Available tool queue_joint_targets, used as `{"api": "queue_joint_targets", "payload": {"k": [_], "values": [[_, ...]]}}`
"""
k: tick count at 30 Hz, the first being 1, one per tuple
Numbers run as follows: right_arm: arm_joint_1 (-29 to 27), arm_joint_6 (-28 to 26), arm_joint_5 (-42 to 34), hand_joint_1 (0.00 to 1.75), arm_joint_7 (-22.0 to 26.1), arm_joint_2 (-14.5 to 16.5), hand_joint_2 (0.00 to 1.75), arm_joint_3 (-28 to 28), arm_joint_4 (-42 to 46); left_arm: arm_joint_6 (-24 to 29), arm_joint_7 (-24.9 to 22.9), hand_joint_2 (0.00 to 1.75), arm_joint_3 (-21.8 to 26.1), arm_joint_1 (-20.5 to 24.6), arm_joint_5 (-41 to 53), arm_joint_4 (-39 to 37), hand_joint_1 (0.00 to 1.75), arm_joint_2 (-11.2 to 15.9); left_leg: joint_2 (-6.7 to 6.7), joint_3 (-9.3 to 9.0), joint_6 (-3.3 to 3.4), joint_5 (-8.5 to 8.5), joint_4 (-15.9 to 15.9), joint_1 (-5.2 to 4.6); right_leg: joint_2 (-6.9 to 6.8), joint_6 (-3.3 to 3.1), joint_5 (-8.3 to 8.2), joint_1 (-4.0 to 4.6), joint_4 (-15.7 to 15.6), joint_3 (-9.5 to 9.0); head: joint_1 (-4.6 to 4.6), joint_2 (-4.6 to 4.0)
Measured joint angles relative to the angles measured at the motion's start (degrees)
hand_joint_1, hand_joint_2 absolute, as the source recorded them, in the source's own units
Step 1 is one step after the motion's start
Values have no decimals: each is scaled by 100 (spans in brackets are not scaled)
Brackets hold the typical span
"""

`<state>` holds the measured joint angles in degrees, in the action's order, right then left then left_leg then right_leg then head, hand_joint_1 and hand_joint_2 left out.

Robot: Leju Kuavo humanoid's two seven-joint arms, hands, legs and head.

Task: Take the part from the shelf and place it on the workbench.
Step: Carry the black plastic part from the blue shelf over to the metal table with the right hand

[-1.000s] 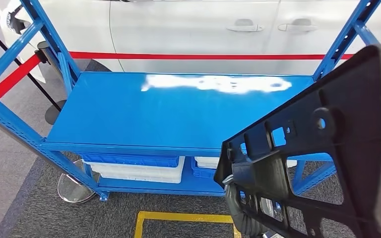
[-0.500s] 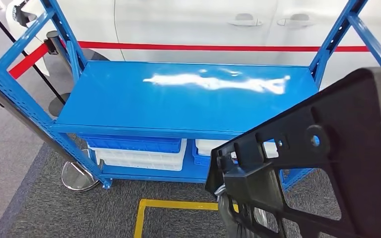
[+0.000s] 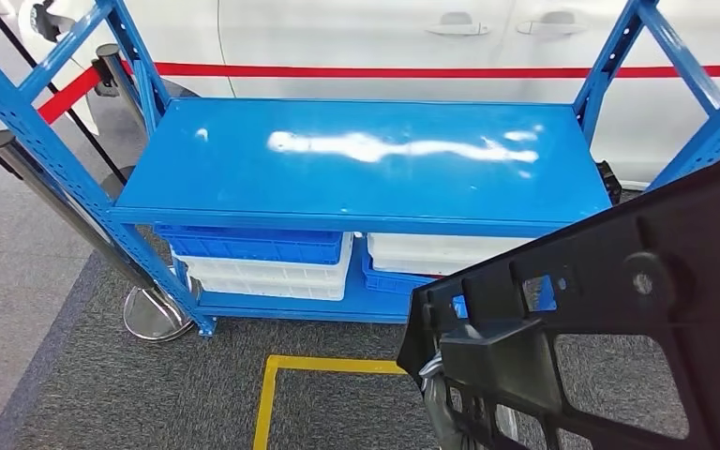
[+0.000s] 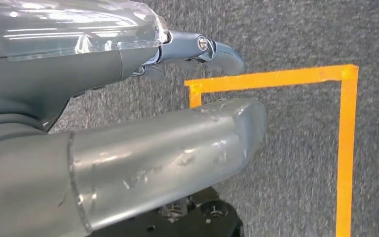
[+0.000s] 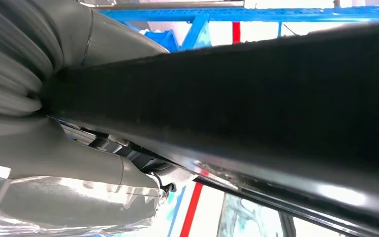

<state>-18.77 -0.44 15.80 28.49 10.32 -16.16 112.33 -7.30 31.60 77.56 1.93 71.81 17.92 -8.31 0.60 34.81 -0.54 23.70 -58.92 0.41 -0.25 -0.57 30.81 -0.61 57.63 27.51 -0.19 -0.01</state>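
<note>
My right robot hand point(image 5: 54, 148) grips the part point(image 3: 619, 309), a large black plastic bracket with ribs, round holes and open cut-outs. In the right wrist view the part's dark edge runs right across in front of me, with my thick grey thumb on one side of it and the ribbed cover on the other, so it is clamped in the hand. In the head view the part rises from my right robot hand, tilted, its top end the near one, and it covers the near right corner of the blue shelf point(image 3: 356, 159).

The shelf stands beyond the part, its flat blue top bare and shiny. Under that top, on the lower level, sit blue and white bins point(image 3: 262, 262), well apart from my hand. Behind the shelf is a white car point(image 3: 366, 37), with a red belt barrier point(image 3: 431, 71) stretched in front of it.

My left robot hand point(image 4: 187, 98) hangs over the grey carpet point(image 4: 286, 39), holding nothing, its fingers apart and stretched out. Just past the fingertips runs a corner of yellow floor tape point(image 4: 276, 76).
</note>
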Motion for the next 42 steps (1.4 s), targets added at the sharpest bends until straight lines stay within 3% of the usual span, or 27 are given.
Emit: {"api": "queue_joint_targets", "payload": {"k": [1, 3, 5, 6, 7, 8, 10, 12, 13, 16, 17, 20, 21, 22, 23, 25, 27, 29, 31, 32, 34, 36, 37, 38, 39, 40, 42], "values": [[-12, 1, 0, 175, -1, 14, 175, 8, 10, -2, -11, 0, 1, -3, 7, 0, 0, 1, -7, 45, -36, 72, -52, 10, -8, -56, -58, -3, -8, 53, -1, 0], [-36, 8, -1, 175, -4, 52, 175, 25, 32, 1, -35, 0, 1, -5, 23, 0, 0, 2, -20, 191, -90, 499, -429, 30, -28, -148, -184, -10, -25, 189, -22, 0], [-83, 32, 55, 175, -56, 103, 175, 49, 78, 101, -122, 0, -9, 30, 125, 1, 0, -80, -22, 346, -127, 1017, -1111, 35, -35, -179, -299, 12, -18, 337, -55, 0], [-123, 53, 120, 175, -122, 143, 175, 65, 130, 236, -205, 0, -26, 76, 204, 5, 0, -172, -22, 373, -136, 1124, -1396, 36, -44, -176, -355, 23, -8, 416, -58, 0], [-164, 78, 203, 175, -205, 193, 175, 81, 201, 417, -303, 0, -48, 144, 287, 11, 0, -303, -23, 328, -134, 1099, -1532, 34, -57, -169, -409, 31, 9, 499, -64, 0], [-197, 104, 277, 175, -286, 250, 175, 92, 281, 595, -397, 0, -78, 220, 350, 16, 0, -449, -22, 197, -122, 972, -1476, 33, -72, -160, -458, 37, 31, 580, -68, 0], [-228, 145, 370, 175, -393, 345, 175, 102, 426, 831, -509, 0, -141, 367, 397, 19, 0, -690, -28, -335, -64, 698, -813, 28, -86, -133, -550, 43, 83, 727, -75, 1], [-245, 161, 401, 175, -426, 410, 175, 104, 519, 885, -545, 0, -189, 460, 406, 10, 0, -873, -36, -831, -1, 693, -40, 7, -79, -86, -644, 59, 113, 809, -66, 1], [-253, 167, 406, 175, -430, 435, 175, 106, 552, 884, -549, 0, -200, 487, 404, 5, 0, -937, -38, -935, 24, 741, 161, -7, -73, -57, -694, 61, 111, 825, -70, 1], [-279, 181, 409, 175, -430, 490, 175, 116, 617, 847, -550, 0, -219, 521, 392, 2, 0, -1027, -20, -890, 126, 629, 272, -10, -44, 52, -756, 46, 107, 863, -80, 0], [-292, 182, 409, 175, -430, 501, 175, 119, 637, 836, -551, 0, -228, 531, 391, 3, 0, -1039, -9, -839, 176, 558, 294, 0, -30, 83, -622, 38, 198, 909, -76, 0], [-337, 184, 409, 175, -432, 509, 175, 126, 699, 807, -552, 0, -261, 559, 389, 4, 0, -1062, 8, -606, 258, 356, 300, 4, 0, 144, 187, 9, 1060, 1172, -62, 1], [-356, 186, 408, 175, -432, 509, 175, 133, 721, 790, -552, 0, -278, 565, 388, 4, 0, -1073, 11, -520, 256, 296, 284, 1, 2, 163, 341, 0, 1390, 1235, -59, 0], [-379, 198, 405, 175, -432, 513, 175, 146, 744, 769, -549, 0, -296, 567, 382, 4, 0, -1084, 14, -432, 247, 240, 264, 0, 3, 180, 351, -11, 1598, 1236, -58, 0], [-404, 221, 398, 175, -427, 522, 175, 171, 769, 744, -539, 0, -312, 567, 364, 4, 0, -1090, 17, -337, 230, 189, 231, 3, 2, 193, 231, -26, 1626, 1142, -57, 1], [-447, 304, 366, 175, -396, 559, 175, 241, 812, 691, -500, 0, -327, 564, 306, 4, 0, -1090, 18, -154, 184, 113, 139, 13, 1, 202, -82, -59, 1147, 682, -56, 1], [-475, 397, 325, 175, -343, 614, 175, 328, 852, 628, -448, 0, -333, 553, 270, 4, 0, -1060, 12, -16, 124, 62, 32, 3, 9, 175, -74, -57, 415, 161, -53, 0], [-507, 457, 298, 175, -298, 669, 175, 407, 884, 572, -410, 0, -337, 534, 264, 4, 0, -1003, 8, 44, 54, -4, -16, -7, 21, 108, 48, -26, 77, -15, -51, 0], [-546, 486, 288, 175, -278, 716, 175, 474, 893, 540, -393, 0, -338, 508, 262, 4, 0, -952, 2, 70, -19, -56, -27, 14, 10, 6, -9, -22, 61, 53, -44, 0], [-558, 496, 286, 175, -275, 741, 175, 504, 893, 532, -389, 0, -338, 493, 265, 4, 0, -933, -5, 112, -52, 33, -94, 24, -1, -52, -63, -25, 58, 103, -47, 0], [-574, 513, 284, 175, -270, 795, 175, 546, 899, 528, -382, 0, -345, 473, 275, 4, 0, -906, -18, 259, -100, 502, -517, 40, -23, -137, -184, -31, 51, 238, -63, 0], [-587, 533, 284, 175, -266, 839, 175, 588, 906, 540, -380, 0, -366, 460, 295, 4, 0, -887, -21, 413, -126, 1024, -1215, 39, -28, -167, -310, -9, 61, 407, -79, 1], [-597, 544, 285, 175, -264, 853, 175, 613, 908, 554, -380, 0, -383, 454, 307, 4, 0, -876, -21, 421, -127, 1106, -1470, 38, -32, -170, -370, 3, 73, 496, -79, 1], [-606, 555, 286, 175, -262, 866, 175, 639, 908, 584, -379, 0, -407, 448, 321, 4, 0, -865, -21, 350, -120, 1056, -1572, 38, -36, -169, -428, 14, 89, 586, -80, 1], [-614, 563, 289, 175, -261, 878, 175, 662, 909, 620, -377, 0, -432, 442, 334, 4, 0, -857, -21, 192, -105, 906, -1482, 36, -39, -166, -479, 24, 107, 670, -80, 1], [-621, 569, 293, 175, -259, 891, 175, 686, 912, 670, -378, 0, -455, 443, 348, 5, 0, -851, -23, -66, -75, 735, -1195, 31, -38, -160, -531, 32, 124, 746, -80, 0], [-623, 584, 298, 175, -255, 920, 175, 734, 927, 771, -418, 0, -490, 487, 363, 15, 0, -845, -29, -658, 3, 652, -354, 5, -39, -124, -626, 48, 147, 844, -78, 1]]}}
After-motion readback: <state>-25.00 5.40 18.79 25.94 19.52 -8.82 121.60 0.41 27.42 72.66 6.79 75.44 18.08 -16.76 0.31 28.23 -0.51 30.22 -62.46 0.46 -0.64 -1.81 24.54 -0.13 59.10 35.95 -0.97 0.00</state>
